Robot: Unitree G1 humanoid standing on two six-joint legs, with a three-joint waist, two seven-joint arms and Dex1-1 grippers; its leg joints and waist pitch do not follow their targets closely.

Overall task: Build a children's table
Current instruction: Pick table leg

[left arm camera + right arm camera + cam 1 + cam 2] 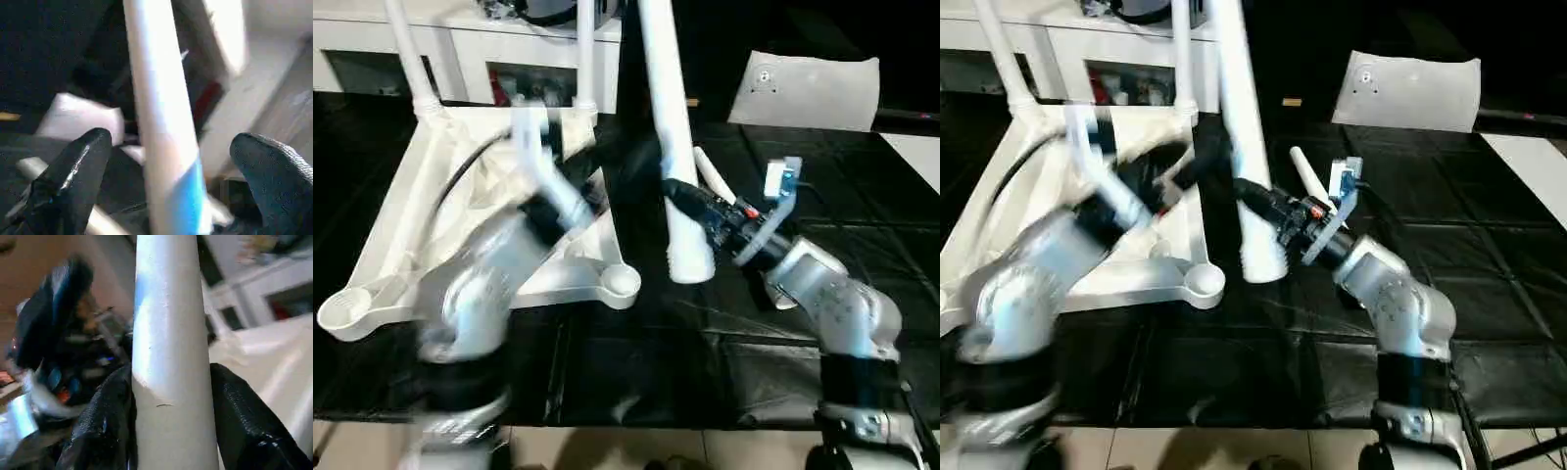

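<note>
The square white plastic tabletop [440, 225] lies upside down on the black desk [724, 362], its ribbed underside up. Two long white tapered round legs already stand in its far corner sockets, one at the far left [411, 59] and one further right [585, 59], so by my reading about half of the leg fitting is done. The two near corner sockets, the near right one [619, 281] and the near left one [342, 311], are open and bare. The right gripper [171, 431] is clamped on a third white tapered leg [671, 137], a black finger pressed against each side of it in the right wrist view, and holds it nearly upright with its thick lower end hanging just beyond the tabletop's near right socket, clear of the desk. The left gripper [166, 186] is spread wide, and that same leg passes between its two black fingers [73, 171] without either touching it; the left arm is blurred, so how close the contact is I cannot say. A fourth white leg [1307, 176] lies on the desk just behind the right gripper, partly hidden by it. A thin pale panel, like a chair back, stands at the desk's far edge, well beyond the right gripper and has no part in the build. Left to do, as I judge it: seat the held leg in a near socket, then pick up and fit the last one.
</note>
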